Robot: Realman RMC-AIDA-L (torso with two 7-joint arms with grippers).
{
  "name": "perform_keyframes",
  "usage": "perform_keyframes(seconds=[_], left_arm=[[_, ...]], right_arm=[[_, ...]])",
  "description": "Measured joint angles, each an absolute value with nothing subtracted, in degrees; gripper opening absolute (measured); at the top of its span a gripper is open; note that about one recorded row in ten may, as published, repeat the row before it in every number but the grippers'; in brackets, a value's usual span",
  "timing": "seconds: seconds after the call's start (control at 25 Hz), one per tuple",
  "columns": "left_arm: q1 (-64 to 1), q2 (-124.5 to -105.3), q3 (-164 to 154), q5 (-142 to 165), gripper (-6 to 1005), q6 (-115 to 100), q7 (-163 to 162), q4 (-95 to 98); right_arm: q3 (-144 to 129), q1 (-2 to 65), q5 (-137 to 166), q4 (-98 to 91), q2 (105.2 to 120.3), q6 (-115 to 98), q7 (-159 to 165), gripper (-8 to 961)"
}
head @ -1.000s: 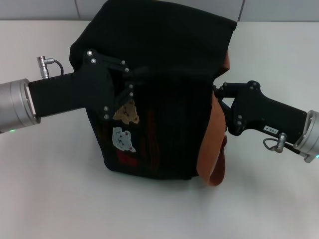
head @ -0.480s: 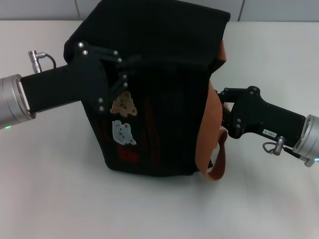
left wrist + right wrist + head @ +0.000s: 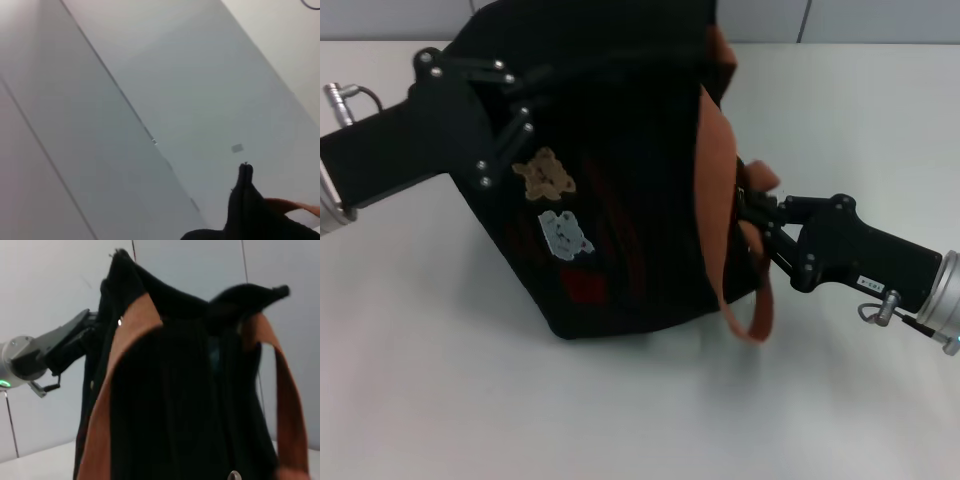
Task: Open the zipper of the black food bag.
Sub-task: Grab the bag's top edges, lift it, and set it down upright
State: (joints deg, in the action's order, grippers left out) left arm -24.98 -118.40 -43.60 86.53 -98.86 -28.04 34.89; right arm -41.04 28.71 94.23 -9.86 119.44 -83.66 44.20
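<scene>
The black food bag (image 3: pixel 630 170) stands tilted on the white table, its bear and red patches facing me and an orange-brown strap (image 3: pixel 715 190) running down its right end. My left gripper (image 3: pixel 510 98) is shut on the fabric at the bag's upper left edge. My right gripper (image 3: pixel 752 205) is shut on the bag's right end, beside the strap loop. In the right wrist view that end of the bag (image 3: pixel 185 405) fills the picture, with a small silver piece (image 3: pixel 233 475) low on it, perhaps the zipper pull. The zipper line itself is hidden.
The white table (image 3: pixel 460 400) extends in front and to the right of the bag. A tiled wall (image 3: pixel 880 20) rises close behind it. The left wrist view shows mostly wall, with a corner of the bag (image 3: pixel 247 212) in view.
The left gripper has pulled the bag's top to the left and back, tilting the bag. The right gripper has moved down and a little nearer, staying at the strap end.
</scene>
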Motion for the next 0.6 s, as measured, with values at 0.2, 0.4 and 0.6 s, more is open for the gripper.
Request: perform_keyframes(seconds=[0.2, 0.4, 0.6], left_arm=[[-23.6, -118.34, -41.11, 86.48, 76, -98.86, -28.04, 34.89], [-21.93, -118.19, -39.17, 86.43, 76, -98.92, -28.04, 34.89], [-20.28, -118.17, -38.95, 86.39, 75, -98.03, -28.01, 34.42]], right_arm=[[-40.93, 27.86, 94.23, -9.85, 119.38, -82.3, 44.21, 94], [-40.53, 27.23, 94.1, -9.91, 119.33, -81.45, 44.4, 93], [-38.78, 27.04, 92.88, -10.07, 119.28, -82.04, 48.53, 106]])
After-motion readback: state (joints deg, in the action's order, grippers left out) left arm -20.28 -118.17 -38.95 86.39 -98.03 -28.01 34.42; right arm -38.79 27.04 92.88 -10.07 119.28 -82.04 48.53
